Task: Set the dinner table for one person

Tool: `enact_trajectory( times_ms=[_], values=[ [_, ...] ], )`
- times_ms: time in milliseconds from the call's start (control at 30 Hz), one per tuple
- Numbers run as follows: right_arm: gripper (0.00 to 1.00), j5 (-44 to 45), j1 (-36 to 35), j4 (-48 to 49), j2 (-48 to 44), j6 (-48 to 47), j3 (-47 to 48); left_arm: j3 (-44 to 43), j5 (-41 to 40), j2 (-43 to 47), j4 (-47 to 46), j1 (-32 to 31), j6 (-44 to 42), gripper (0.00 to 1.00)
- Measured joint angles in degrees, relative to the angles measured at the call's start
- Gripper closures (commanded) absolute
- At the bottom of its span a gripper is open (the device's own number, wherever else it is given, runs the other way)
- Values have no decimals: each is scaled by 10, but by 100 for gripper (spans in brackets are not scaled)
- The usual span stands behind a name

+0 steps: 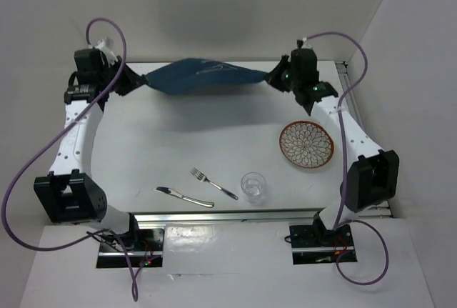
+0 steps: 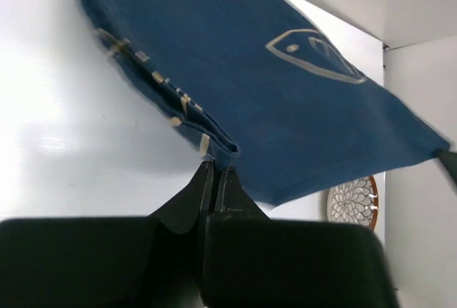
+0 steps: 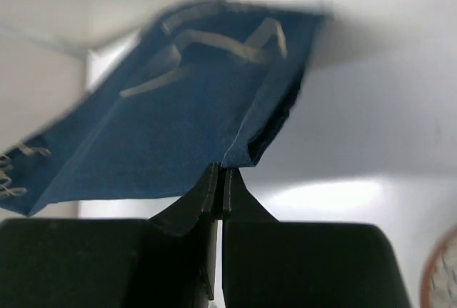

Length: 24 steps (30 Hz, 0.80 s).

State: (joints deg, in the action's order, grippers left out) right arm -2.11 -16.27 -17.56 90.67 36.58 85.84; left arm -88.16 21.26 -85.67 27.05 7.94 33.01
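There is one navy cloth placemat [image 1: 203,78], one round plate [image 1: 306,143], one metal fork [image 1: 213,184], one metal knife [image 1: 184,196], one clear glass [image 1: 253,186], and two tools.

The desk [image 1: 186,143], a smooth, matte white rectangle, lies beneath both tools and fills the middle of the top view. From its centre, the left tool [image 1: 136,79] is at 10 o'clock and the right tool [image 1: 271,79] at 1 o'clock, both above its far part.

Each tool is closed tight on one end of the placemat. In the wrist views the left tool [image 2: 216,169] pinches a folded corner with its fingers pressed together, and the right tool [image 3: 219,169] does the same at the opposite end. The cloth hangs stretched between them, sagging slightly and throwing a soft shadow on the desk.

The placemat carries a pale fish outline and pale dashes along one edge. The plate, at 3 o'clock, has a brown rim and a petal pattern. The fork lies at 6 o'clock, the knife at 7 o'clock and the glass at 5 o'clock.
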Motion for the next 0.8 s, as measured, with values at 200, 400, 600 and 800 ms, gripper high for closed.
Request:
enact_trajectory(
  times_ms=[200, 400, 600, 800],
  values=[
    [95, 8, -61, 24, -34, 40, -264, 282, 21, 79, -86, -2, 27, 46],
    [15, 18, -92, 1, -36, 81, -361, 394, -13, 61, -27, -4, 35, 0],
    [20, 57, -92, -9, -50, 61, -294, 259, -102, 91, 40, -4, 28, 19],
    [71, 57, -93, -4, 14, -6, -137, 169, -122, 72, 32, -19, -13, 100]
  ],
)
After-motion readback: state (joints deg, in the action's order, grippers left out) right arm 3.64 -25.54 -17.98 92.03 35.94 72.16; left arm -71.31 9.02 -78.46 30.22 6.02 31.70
